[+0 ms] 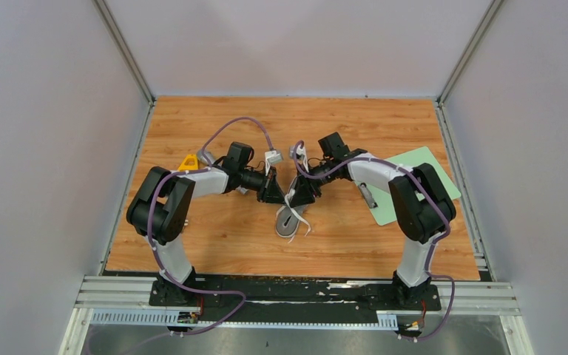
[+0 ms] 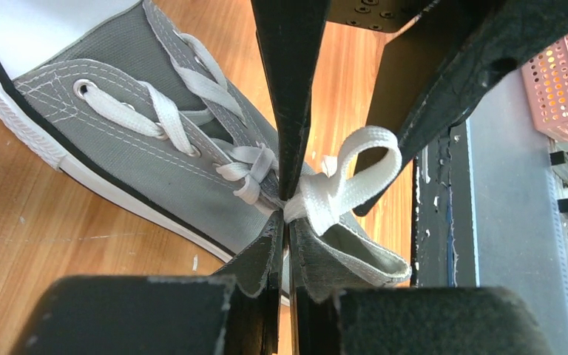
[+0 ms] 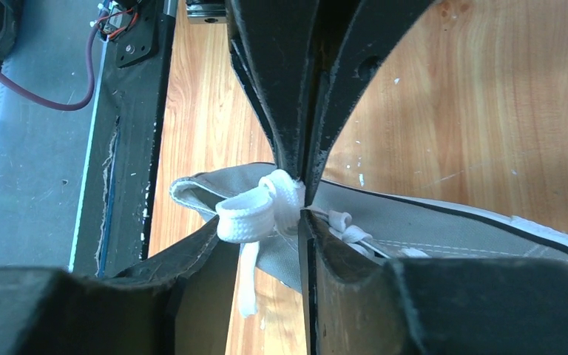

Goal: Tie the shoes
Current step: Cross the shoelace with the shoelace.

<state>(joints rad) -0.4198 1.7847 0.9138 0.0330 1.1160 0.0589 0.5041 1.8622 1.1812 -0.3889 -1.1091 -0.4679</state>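
Observation:
The grey canvas sneaker (image 1: pixel 290 222) with a white sole lies on the wooden table (image 1: pixel 214 237), heel towards the near edge. Both grippers meet just above its top eyelets. In the left wrist view, my left gripper (image 2: pixel 288 222) is shut on the white lace (image 2: pixel 307 203) right at the knot, next to the shoe (image 2: pixel 140 155). A lace loop (image 2: pixel 359 159) stands out to the right of it. In the right wrist view, my right gripper (image 3: pixel 262 222) is open, its fingers on either side of that loop (image 3: pixel 248 214). A loose lace end hangs down below the loop.
A light green mat (image 1: pixel 429 174) lies at the right, under the right arm. A yellow triangular piece (image 1: pixel 188 161) sits by the left arm. White walls enclose the table. A black rail (image 1: pixel 296 288) runs along the near edge. A pink basket (image 2: pixel 562 89) shows off-table.

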